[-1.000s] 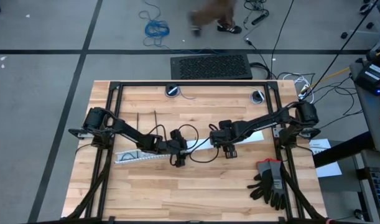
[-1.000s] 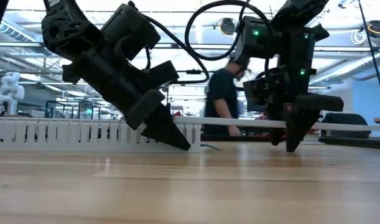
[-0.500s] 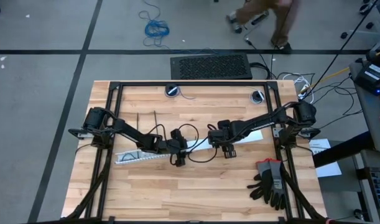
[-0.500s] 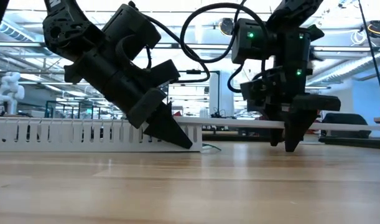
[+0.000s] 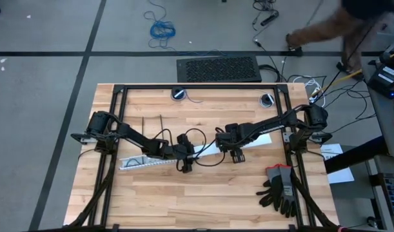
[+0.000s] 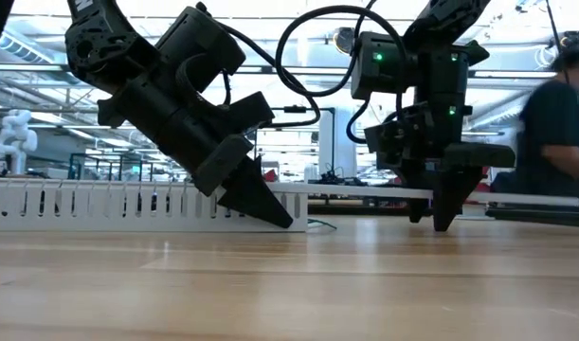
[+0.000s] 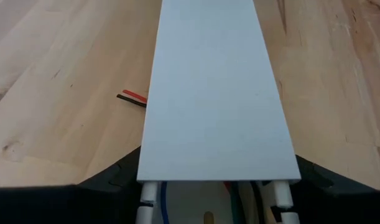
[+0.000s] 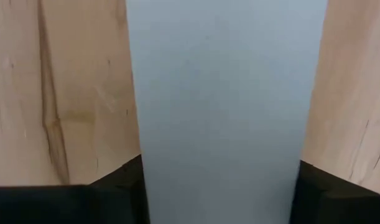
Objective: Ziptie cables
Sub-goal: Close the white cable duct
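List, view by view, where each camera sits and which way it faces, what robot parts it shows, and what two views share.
High view: above, facing straight down on the table; both arms, left gripper, right gripper.
Low view: at tabletop height, level across; left gripper at the white slotted strip, right gripper at the white cover.
Left wrist view: along the white cover, dark fingers beside it, wire ends on wood.
Right wrist view: down onto the cover, fingers at its edges.
Shared: both wrist views show the cover.
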